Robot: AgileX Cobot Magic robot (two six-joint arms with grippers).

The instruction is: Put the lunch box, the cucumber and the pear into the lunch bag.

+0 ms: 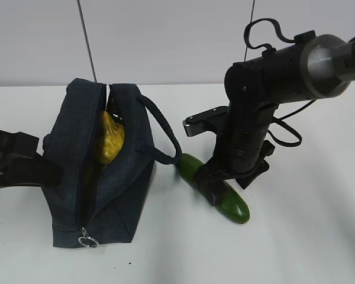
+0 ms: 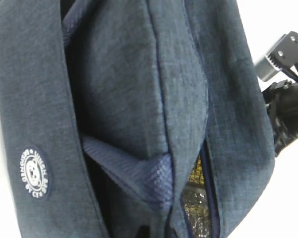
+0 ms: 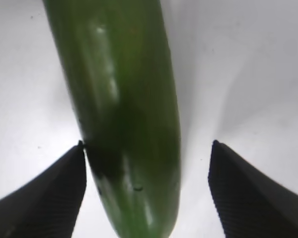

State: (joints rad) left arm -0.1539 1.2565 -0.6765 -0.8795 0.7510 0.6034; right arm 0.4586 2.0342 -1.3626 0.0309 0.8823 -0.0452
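Note:
The navy lunch bag (image 1: 71, 154) stands on the white table with its top zipper open, and its fabric fills the left wrist view (image 2: 129, 89). The yellow pear (image 1: 111, 139) lies inside the opening. No lunch box shows. My left gripper (image 1: 47, 170) is against the bag's left side, shut, with a fold of fabric drawn toward it; its fingers are hidden. The dark green cucumber (image 1: 234, 207) lies on the table right of the bag. My right gripper (image 1: 216, 189) is open astride it (image 3: 147, 145). One finger (image 3: 49, 193) touches the cucumber (image 3: 124, 99); the other (image 3: 253, 193) stands apart.
The bag's strap handle (image 1: 163, 133) loops out to the right, close to the cucumber's far end. A silver ring pull (image 1: 87, 240) hangs at the bag's near end. Silver lining (image 2: 196, 198) shows through the zipper gap. A grey wall runs behind the table.

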